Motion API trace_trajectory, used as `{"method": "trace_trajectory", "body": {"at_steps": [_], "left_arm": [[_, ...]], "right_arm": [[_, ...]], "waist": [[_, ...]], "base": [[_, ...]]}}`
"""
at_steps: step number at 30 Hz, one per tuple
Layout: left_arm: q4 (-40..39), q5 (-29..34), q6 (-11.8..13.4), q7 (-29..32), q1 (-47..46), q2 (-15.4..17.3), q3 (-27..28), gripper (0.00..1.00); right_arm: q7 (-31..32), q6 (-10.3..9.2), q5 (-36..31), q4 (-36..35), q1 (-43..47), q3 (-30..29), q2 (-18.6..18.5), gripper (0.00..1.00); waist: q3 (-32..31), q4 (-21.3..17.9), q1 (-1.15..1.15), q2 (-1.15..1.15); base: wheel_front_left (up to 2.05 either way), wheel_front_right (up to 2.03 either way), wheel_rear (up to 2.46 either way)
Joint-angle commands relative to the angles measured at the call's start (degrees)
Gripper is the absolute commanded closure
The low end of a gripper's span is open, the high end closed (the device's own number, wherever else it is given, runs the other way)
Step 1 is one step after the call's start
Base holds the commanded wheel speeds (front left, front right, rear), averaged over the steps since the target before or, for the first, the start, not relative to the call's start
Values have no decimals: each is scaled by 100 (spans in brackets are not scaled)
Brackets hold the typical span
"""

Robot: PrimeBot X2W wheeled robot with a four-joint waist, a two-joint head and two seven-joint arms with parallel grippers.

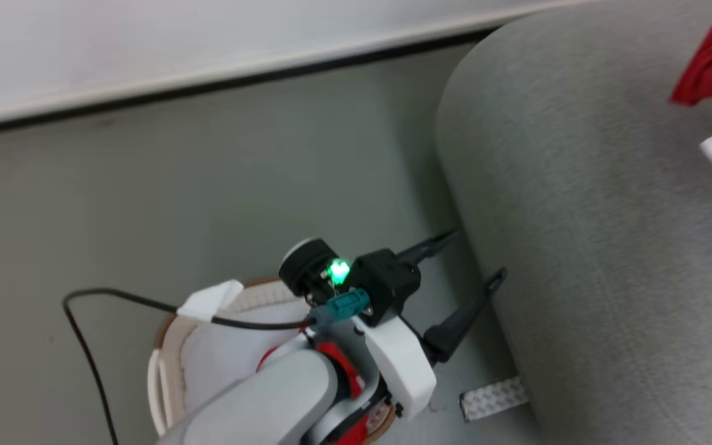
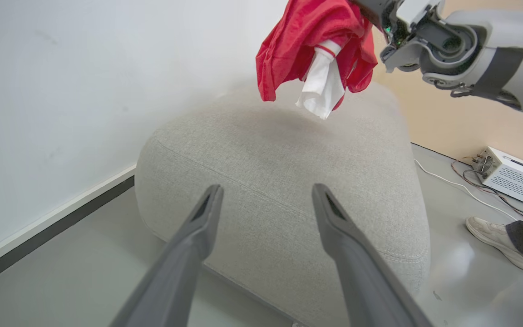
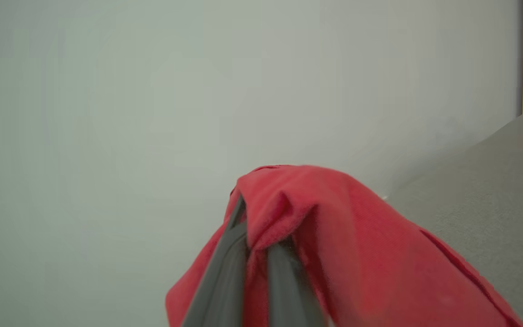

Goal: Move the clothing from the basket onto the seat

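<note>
Left wrist view: clothing (image 2: 307,41) out of the basket (image 1: 167,358), dangling above the seat (image 2: 279,181) from the right gripper (image 3: 257,254)'s clamped fingers, not yet released; left gripper (image 2: 267,190)'s fingers apart, empty.

A white vented box (image 2: 513,175) sits on the grey floor (image 2: 61,281) near a person's white shoe (image 2: 493,234), beside a beige wall (image 2: 61,91).

The clothing (image 2: 298,45), at the top centre of the left wrist view, is bright red with a white piece. The seat (image 2: 279,181) is light grey and finely flecked. The basket (image 1: 170,352), at the head view's lower left, is white with a brown rim.
</note>
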Motion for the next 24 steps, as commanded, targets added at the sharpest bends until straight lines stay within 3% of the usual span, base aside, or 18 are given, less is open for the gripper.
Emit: {"method": "trace_trajectory", "body": {"at_steps": [1,8,12,14,16,18,24], "left_arm": [[-37,44,-29,-7,-160,39,53,0],[-41,137,-132,-111,-523,62,126,0],[71,96,-142,-242,-541,29,149,0],[142,62,-133,-289,-489,42,159,0],[202,28,-101,-339,-419,66,179,0],[245,-9,-56,-369,-344,94,209,0],[373,-155,41,-480,-88,165,270,0]], "right_arm": [[-17,-12,-150,238,-300,-134,-31,100],[-16,-12,-1129,1860,-1544,-925,166,100],[-17,-12,-1673,2398,-1685,-1411,407,100],[-17,-12,-1912,2517,-1574,-1656,531,95],[-17,-12,-2145,2556,-1440,-1860,646,62],[-17,-12,-2331,2487,-1299,-1980,794,0],[-16,-12,-2839,1944,-725,-2083,1075,0]], "waist": [[792,599,-1,0],[1514,971,-1,0],[1532,1054,-1,0],[1452,1050,-1,0],[1330,1022,-1,0],[1192,978,-1,0],[706,854,-1,0]], "base": [[0,0,0],[0,0,0],[0,0,0],[0,0,0],[0,0,0],[0,0,0],[0,0,0]]}}
